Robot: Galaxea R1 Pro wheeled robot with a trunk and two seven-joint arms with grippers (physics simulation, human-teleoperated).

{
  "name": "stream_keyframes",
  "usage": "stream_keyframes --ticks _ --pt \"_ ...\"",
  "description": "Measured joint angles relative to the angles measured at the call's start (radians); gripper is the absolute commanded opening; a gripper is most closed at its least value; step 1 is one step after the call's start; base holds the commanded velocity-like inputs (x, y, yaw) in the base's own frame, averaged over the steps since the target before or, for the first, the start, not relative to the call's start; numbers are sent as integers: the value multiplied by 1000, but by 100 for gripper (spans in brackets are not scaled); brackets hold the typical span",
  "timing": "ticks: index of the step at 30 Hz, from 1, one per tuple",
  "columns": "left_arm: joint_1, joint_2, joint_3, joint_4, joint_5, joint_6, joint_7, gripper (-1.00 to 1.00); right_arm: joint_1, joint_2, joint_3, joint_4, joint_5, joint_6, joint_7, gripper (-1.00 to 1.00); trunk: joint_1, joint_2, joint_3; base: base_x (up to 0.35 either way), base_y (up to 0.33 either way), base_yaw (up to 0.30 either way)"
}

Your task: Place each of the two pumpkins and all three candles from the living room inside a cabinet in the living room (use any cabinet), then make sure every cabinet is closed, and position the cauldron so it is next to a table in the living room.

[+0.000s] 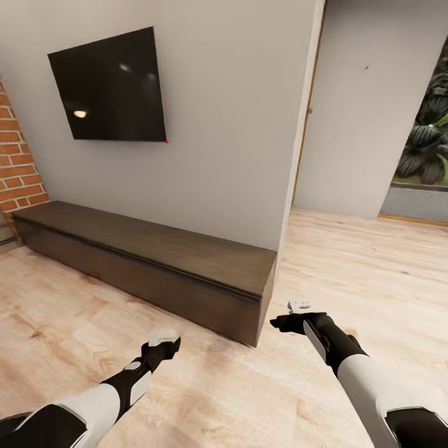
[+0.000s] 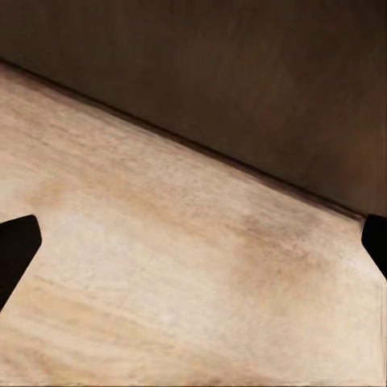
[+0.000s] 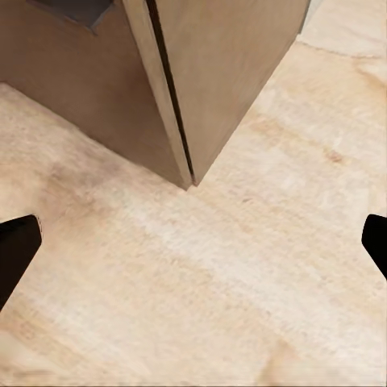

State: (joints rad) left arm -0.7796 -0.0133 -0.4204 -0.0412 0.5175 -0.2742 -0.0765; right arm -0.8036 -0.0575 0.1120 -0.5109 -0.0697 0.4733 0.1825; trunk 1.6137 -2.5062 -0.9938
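The long, low dark-brown cabinet [image 1: 155, 261] runs along the grey wall under the TV, and its front looks flush and closed. My left gripper [image 1: 169, 343] hovers over the plank floor just short of the cabinet's front [image 2: 242, 81]. It is open, with its dark fingertips [image 2: 16, 246] far apart and nothing between them. By the cabinet's right end corner [image 3: 181, 89], my right gripper [image 1: 283, 322] is also open and empty. The pumpkins, candles, cauldron and table are out of view.
A black TV [image 1: 109, 87] hangs on the wall above the cabinet. Brick fireplace edge [image 1: 15, 162] stands at the far left. A wall corner [image 1: 298, 137] rises behind the cabinet's right end, and past it is a passage with plants [image 1: 429, 143]. Light wood floor [image 1: 373, 261] lies around.
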Motion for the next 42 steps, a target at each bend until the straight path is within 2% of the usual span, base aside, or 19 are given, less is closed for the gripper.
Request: stream_keyframes --ticks 8,23,33,42 --pt "0 -16 0 12 0 0 1 100 0 1 0 2 1 -1 -1 100 0 0 1 -287 -129 158" --pt "0 -22 0 13 0 -1 -4 100 1 1 3 5 2 0 -2 100 0 0 8 -276 -116 266" --pt "0 -33 0 13 0 2 -14 100 2 1 3 25 3 0 1 100 -1 0 12 -31 -9 272" --pt "0 -35 1 8 1 -1 -8 100 11 1 3 87 3 -2 2 100 -1 0 13 -1 0 286"
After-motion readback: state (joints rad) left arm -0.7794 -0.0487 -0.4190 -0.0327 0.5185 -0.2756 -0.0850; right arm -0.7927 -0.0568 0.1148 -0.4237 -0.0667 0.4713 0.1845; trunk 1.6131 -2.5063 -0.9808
